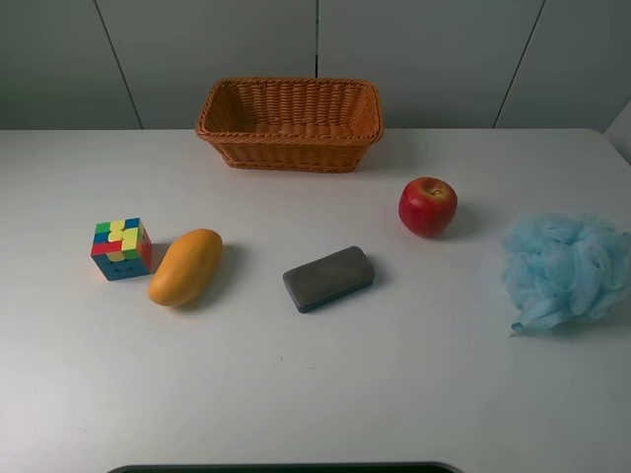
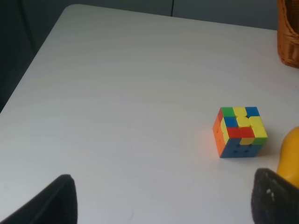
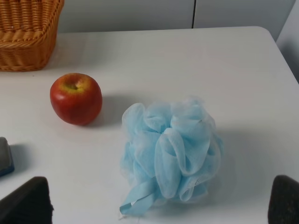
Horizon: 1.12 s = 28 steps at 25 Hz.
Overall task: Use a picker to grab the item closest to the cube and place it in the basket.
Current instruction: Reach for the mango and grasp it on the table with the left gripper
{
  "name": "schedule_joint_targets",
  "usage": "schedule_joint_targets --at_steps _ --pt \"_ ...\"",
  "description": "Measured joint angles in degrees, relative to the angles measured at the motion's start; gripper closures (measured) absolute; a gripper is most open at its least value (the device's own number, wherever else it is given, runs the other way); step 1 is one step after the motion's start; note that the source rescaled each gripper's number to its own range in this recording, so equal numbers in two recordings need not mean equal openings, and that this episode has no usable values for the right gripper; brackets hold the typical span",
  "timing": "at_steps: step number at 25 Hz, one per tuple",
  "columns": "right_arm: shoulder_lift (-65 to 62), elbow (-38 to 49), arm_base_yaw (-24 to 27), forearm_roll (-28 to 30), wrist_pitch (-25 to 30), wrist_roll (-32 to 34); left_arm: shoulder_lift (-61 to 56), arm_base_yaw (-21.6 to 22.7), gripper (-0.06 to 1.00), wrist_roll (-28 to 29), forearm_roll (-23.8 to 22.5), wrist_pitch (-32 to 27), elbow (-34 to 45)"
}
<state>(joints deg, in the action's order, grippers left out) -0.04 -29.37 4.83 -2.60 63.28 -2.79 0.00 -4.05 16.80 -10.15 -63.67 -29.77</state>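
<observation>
A multicoloured cube (image 1: 121, 248) sits on the white table at the left; it also shows in the left wrist view (image 2: 239, 132). A yellow-orange mango (image 1: 185, 266) lies right beside it, the closest item; only its edge (image 2: 290, 154) shows in the left wrist view. The wicker basket (image 1: 289, 122) stands at the back centre. Neither gripper shows in the exterior view. My left gripper (image 2: 163, 205) is open and empty, short of the cube. My right gripper (image 3: 156, 205) is open and empty, short of a blue bath pouf (image 3: 170, 151).
A grey eraser block (image 1: 328, 278) lies at the centre. A red apple (image 1: 428, 206) sits right of centre, also in the right wrist view (image 3: 76, 98). The pouf (image 1: 564, 269) lies at the far right edge. A dark edge (image 1: 286, 467) runs along the table's front.
</observation>
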Motion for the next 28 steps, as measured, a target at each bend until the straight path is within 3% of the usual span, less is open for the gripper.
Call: schedule_joint_targets --at_steps 10,15,28 --pt "0.00 0.00 0.00 0.00 0.00 0.00 0.00 0.00 -0.06 -0.51 0.26 0.00 0.00" --pt "0.00 0.00 0.00 0.00 0.00 0.00 1.55 0.00 -0.06 -1.78 3.28 1.05 -4.55" --pt "0.00 0.00 0.00 0.00 0.00 0.00 46.05 -0.37 -0.06 -3.44 6.90 2.97 -35.75"
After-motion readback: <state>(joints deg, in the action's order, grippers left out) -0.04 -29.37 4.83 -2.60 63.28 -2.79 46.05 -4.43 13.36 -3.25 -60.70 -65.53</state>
